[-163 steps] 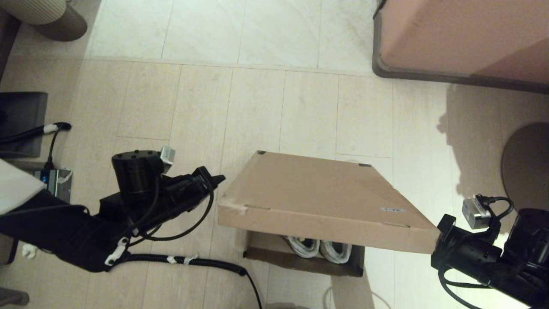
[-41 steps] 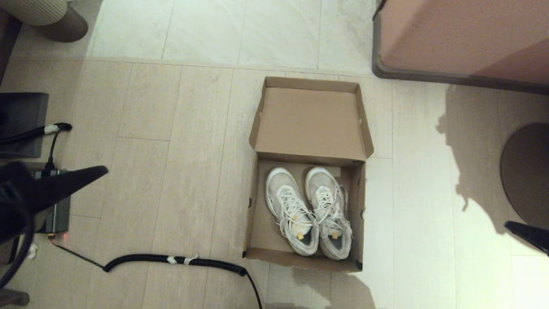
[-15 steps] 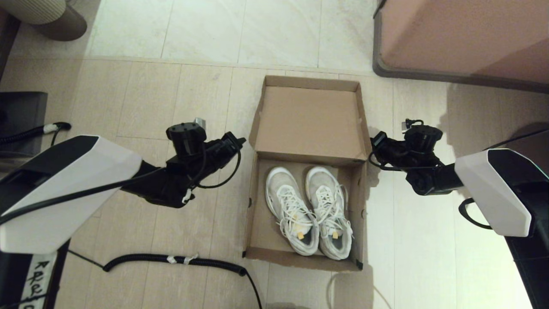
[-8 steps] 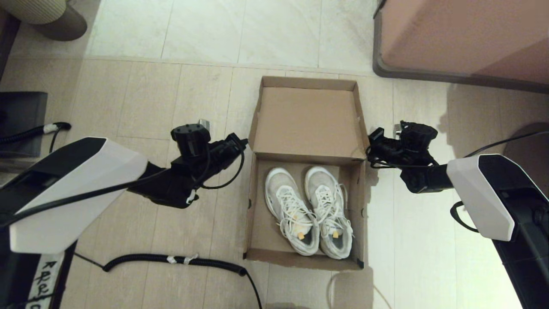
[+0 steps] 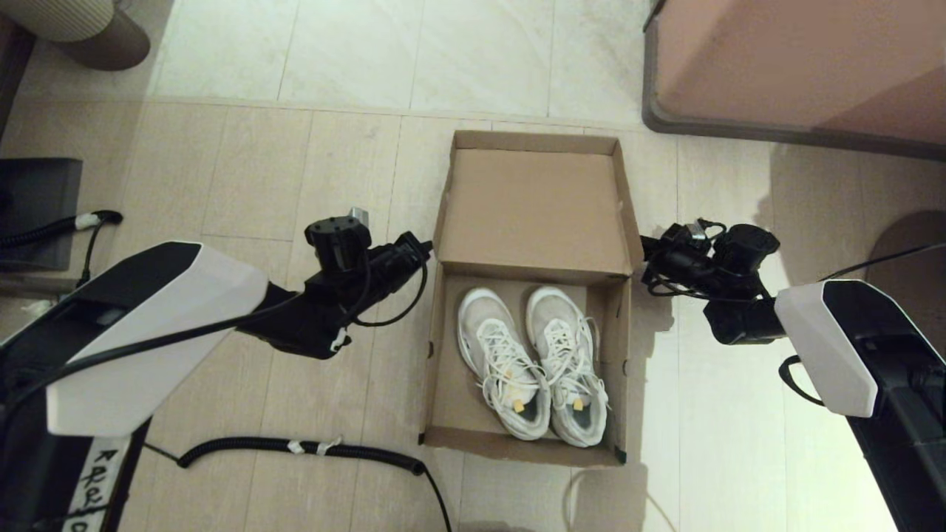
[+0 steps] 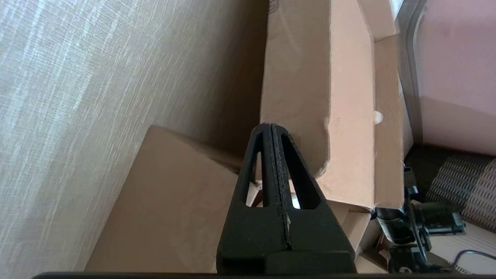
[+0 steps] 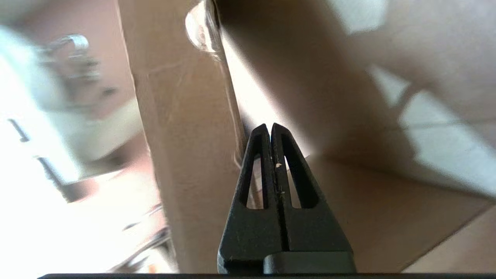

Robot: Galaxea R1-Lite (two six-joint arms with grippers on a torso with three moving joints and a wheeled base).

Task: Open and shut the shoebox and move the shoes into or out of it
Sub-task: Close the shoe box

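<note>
The brown cardboard shoebox [image 5: 445, 384] stands open on the floor, its hinged lid [image 5: 533, 210] folded back on the far side. Inside lie the two white and grey sneakers [image 5: 531, 366], side by side, toes toward the lid. My left gripper [image 5: 423, 248] is shut and empty, its tip at the lid's left flap by the hinge [image 6: 270, 126]. On the other side my right gripper [image 5: 644, 248] is likewise shut and empty, with its tip beside the lid's right flap [image 7: 270, 126].
A pinkish cabinet with a grey base [image 5: 798, 66] stands at the far right. A coiled black cable [image 5: 303, 447] lies on the floor left of the box. A dark unit [image 5: 33, 210] sits at the left edge, a round base [image 5: 913, 288] at the right.
Earlier the lid was partly down over the shoes; it then lay fully open with the arms away. In the last second both grippers have stayed close to the lid's two side flaps.
</note>
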